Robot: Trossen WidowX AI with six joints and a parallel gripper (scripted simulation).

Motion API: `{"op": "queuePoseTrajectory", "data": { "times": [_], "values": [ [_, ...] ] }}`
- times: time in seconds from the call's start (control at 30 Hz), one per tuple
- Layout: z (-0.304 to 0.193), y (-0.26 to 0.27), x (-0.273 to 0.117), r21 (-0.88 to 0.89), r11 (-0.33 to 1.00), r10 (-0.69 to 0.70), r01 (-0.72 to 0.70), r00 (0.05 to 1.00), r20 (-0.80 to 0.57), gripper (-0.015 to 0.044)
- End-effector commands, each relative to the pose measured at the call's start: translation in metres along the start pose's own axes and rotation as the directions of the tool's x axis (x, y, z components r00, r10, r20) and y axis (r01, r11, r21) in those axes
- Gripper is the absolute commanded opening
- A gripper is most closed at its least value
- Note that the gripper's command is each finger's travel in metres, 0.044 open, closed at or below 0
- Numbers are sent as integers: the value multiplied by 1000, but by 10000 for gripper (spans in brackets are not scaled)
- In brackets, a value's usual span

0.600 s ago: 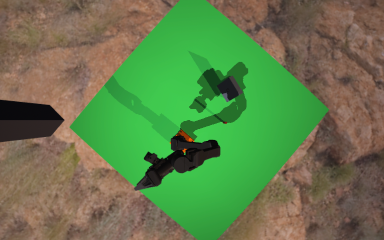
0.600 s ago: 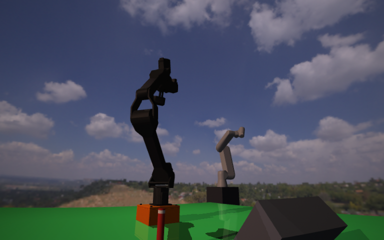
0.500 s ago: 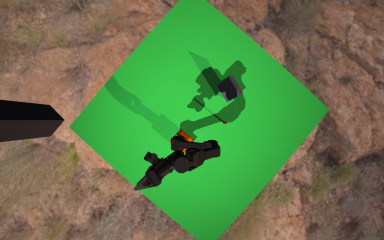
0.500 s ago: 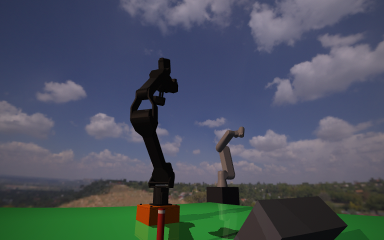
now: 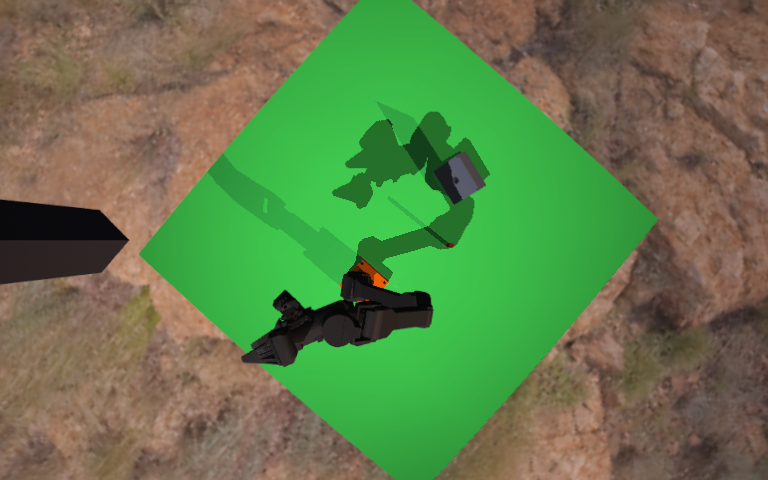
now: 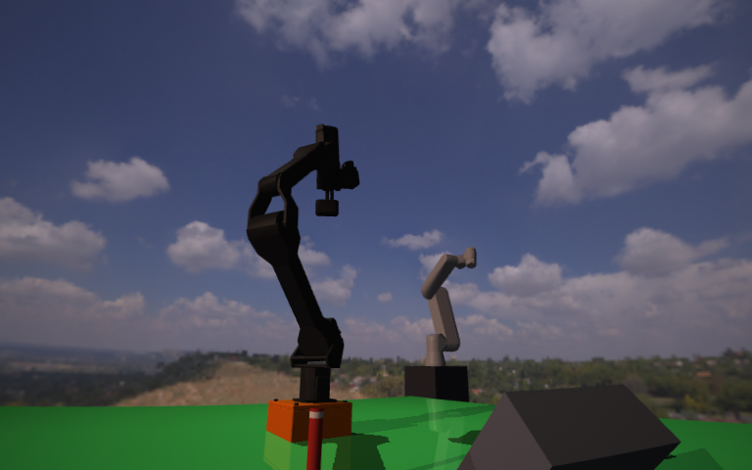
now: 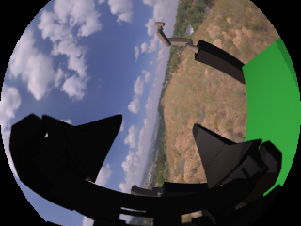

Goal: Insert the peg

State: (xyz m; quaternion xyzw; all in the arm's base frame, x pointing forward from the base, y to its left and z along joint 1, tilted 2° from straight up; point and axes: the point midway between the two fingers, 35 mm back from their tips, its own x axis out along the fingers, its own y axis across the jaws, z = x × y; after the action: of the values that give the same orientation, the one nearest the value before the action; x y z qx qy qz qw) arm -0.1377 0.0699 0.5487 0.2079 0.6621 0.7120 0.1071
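Reaching past the bench's (image 5: 509,316) seven-o'clock edge in the top view, the hand (image 5: 257,355) is spread wide and grasps nothing; its fingers frame only sky and hillside in the wrist view. The peg (image 5: 449,245) shows from above as a mere red dot, standing near the panel's (image 5: 461,176) six o'clock. The hole (image 5: 455,180) is a tiny dark speck, its shape unreadable. The exterior view crops the peg's foot.
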Motion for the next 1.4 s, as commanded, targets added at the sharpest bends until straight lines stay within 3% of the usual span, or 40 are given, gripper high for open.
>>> {"op": "queuePoseTrajectory", "data": {
  "times": [0.0,0.63,1.37],
  "values": [
    [15,-8,9,-23,999,-33,34,998,57,440],
    [93,-45,23,-110,970,-168,217,925,342,440],
    [185,-88,-1,-113,878,-308,466,729,611,440]
  ]
}}
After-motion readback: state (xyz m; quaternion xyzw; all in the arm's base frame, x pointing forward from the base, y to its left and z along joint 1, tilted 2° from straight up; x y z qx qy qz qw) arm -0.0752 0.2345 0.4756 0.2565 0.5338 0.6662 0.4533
